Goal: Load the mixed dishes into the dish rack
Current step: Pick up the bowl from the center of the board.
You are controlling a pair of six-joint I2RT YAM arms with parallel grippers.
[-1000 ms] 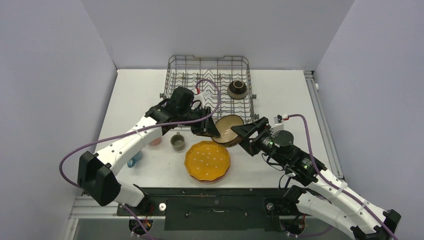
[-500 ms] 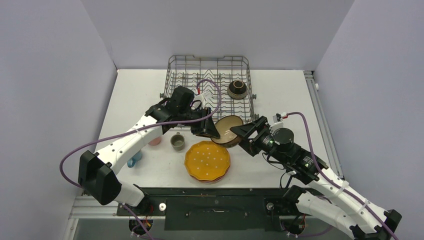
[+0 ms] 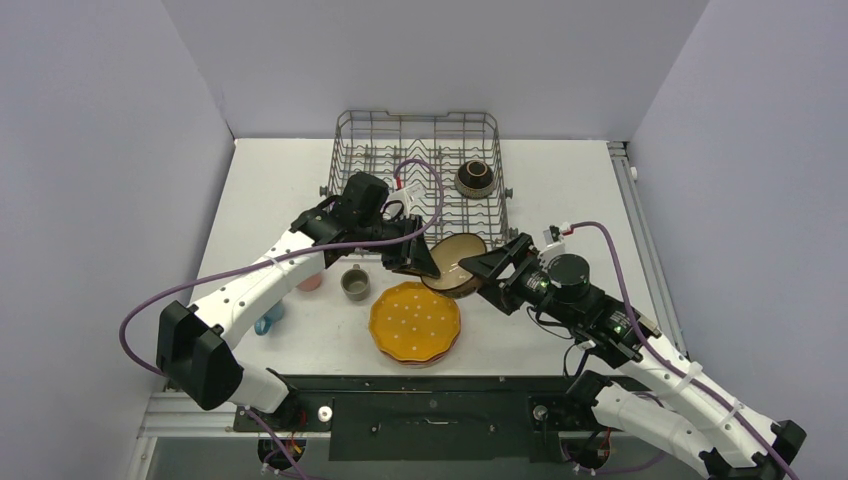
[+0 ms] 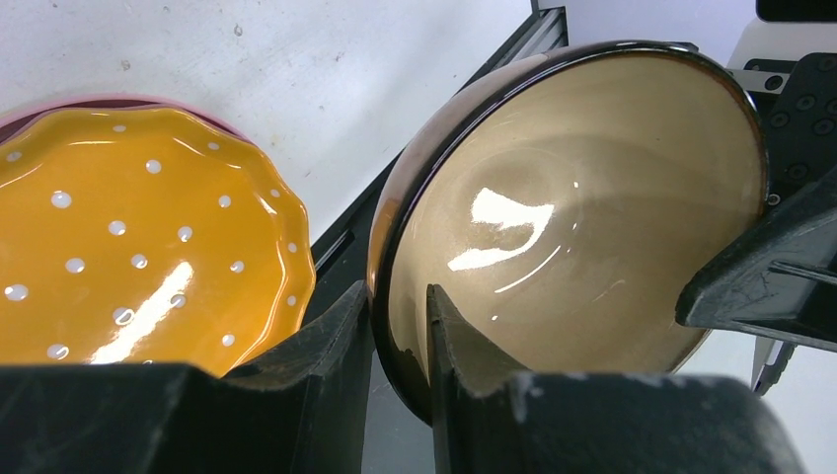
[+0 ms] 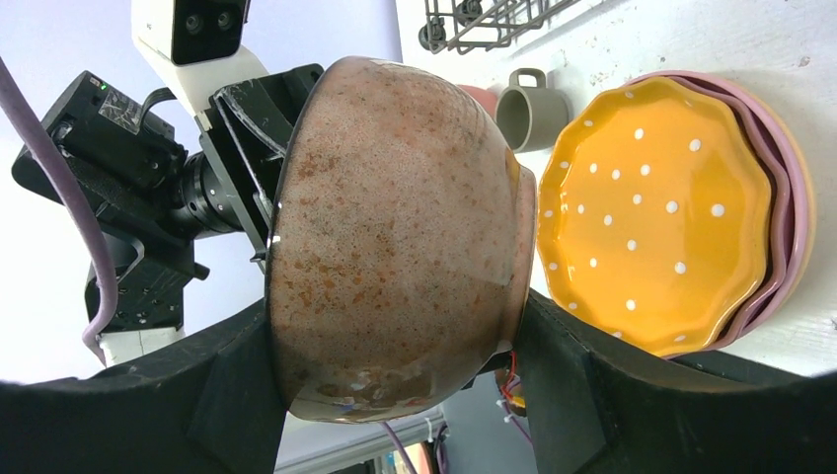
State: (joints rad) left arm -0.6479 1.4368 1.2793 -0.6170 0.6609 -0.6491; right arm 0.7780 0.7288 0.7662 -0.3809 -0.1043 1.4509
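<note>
Small blue cup: on the white table, well in front of the dish rack and off its left corner, partly hidden by the left arm.
Pink cup: in front of the rack's left corner, half under the left arm.
Grey-green cup: upright, just in front of the rack's near-left corner.
Left gripper: in front of the rack's near rail, fingers pinched on the rim of the terracotta bowl, one inside and one outside.
Scalloped orange-yellow dotted plate: in front of the rack, stacked on the pink plates.
Terracotta bowl: lifted off the table, tipped on edge, just in front of the rack's near-right corner.
Dark brown bowl: inside the rack, right half.
Right gripper: in front of the rack's right corner, fingers spread wide and clasping the terracotta bowl from rim to base.
</note>
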